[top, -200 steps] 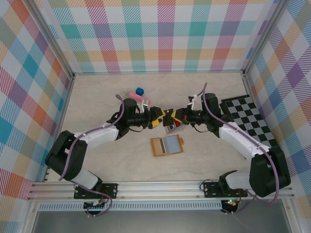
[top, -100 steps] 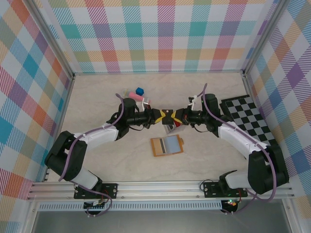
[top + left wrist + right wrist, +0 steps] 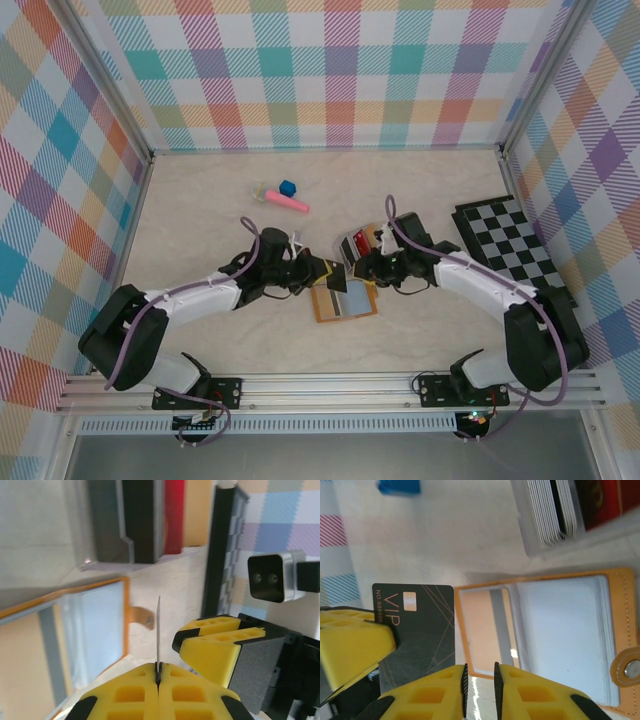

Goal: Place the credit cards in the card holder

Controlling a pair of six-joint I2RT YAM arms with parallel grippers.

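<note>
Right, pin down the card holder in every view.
Top external: card holder at centre, slightly low.
Left wrist: card holder at lower left.
Right wrist: card holder from centre to right edge.
Shared landmark: the stacked credit cards beside it.

Both arms fold inward from their bases, forearms low over the table and wrists turned so the grippers face each other near the middle. The left arm (image 3: 190,295) reaches right, and the left gripper (image 3: 328,272) has its yellow fingers (image 3: 130,695) pressed together on the edge of a black card (image 3: 420,625). The right arm (image 3: 480,285) reaches left. The right gripper (image 3: 479,682), just beside the left one, has a narrow slit between its fingers with nothing in it.
</note>
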